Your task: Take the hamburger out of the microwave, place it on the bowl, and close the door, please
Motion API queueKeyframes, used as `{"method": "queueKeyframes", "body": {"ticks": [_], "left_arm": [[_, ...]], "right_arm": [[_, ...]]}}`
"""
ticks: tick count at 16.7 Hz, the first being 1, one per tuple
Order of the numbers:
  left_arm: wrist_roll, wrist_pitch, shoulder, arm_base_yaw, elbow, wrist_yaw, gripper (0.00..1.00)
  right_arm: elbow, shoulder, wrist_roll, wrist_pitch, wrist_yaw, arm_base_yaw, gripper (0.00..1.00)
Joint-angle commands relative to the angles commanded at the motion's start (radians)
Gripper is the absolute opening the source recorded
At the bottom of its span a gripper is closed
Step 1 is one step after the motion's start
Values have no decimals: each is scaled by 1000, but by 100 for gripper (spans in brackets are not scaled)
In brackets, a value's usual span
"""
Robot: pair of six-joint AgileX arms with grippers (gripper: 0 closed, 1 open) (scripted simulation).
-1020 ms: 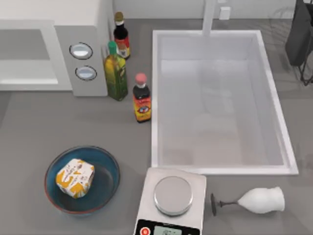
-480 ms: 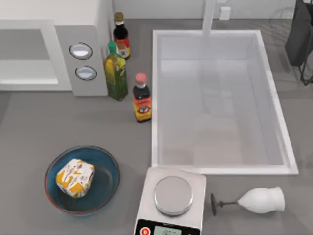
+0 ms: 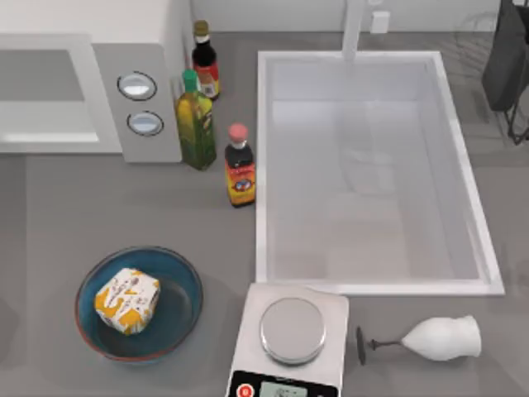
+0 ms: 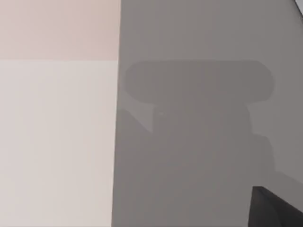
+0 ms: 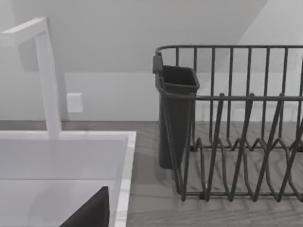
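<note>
**Burger in the bowl, door looks open**

Though neither arm reaches into the overhead scene, there is plenty to read there. The hamburger sits inside the bowl, near the worktop's front-left corner, resting toward the bowl's left side. Wrapped in paper, it looks light and soft; I'd judge it would crush if squeezed hard, and the wrapper could slip, so a gentle pinch across its middle would suit it best. The bowl seems stiff and steady enough to carry it. At the back-left corner stands the microwave, and its door appears to stand open, so my guess is closing it is still to do. Three bottles stand just beside the microwave's right side, the sink fills the back right, a scale sits at the front edge, and a wine glass lies on its side nearby.

From the left wrist, I see grey worktop beside a pale panel, with a blocky shadow cast across it. A dark corner pokes in at the edge; whether the left tool is apart or together, I cannot tell.

From the right wrist, a dish rack and the white tap stand at the back edge by the sink. A dark wedge shows low down; again I cannot tell how the right tool stands.
</note>
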Motion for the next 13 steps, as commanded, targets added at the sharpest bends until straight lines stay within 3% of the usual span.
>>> {"method": "queueKeyframes", "body": {"ticks": [4, 10, 13], "left_arm": [[-74, 75, -121, -66, -145, -32, 0], [-83, 80, -130, -69, -159, -33, 0], [-153, 107, -202, -140, -228, -79, 0]], "right_arm": [[0, 0, 0, 0, 0, 0, 100], [0, 0, 0, 0, 0, 0, 100], [0, 0, 0, 0, 0, 0, 100]]}}
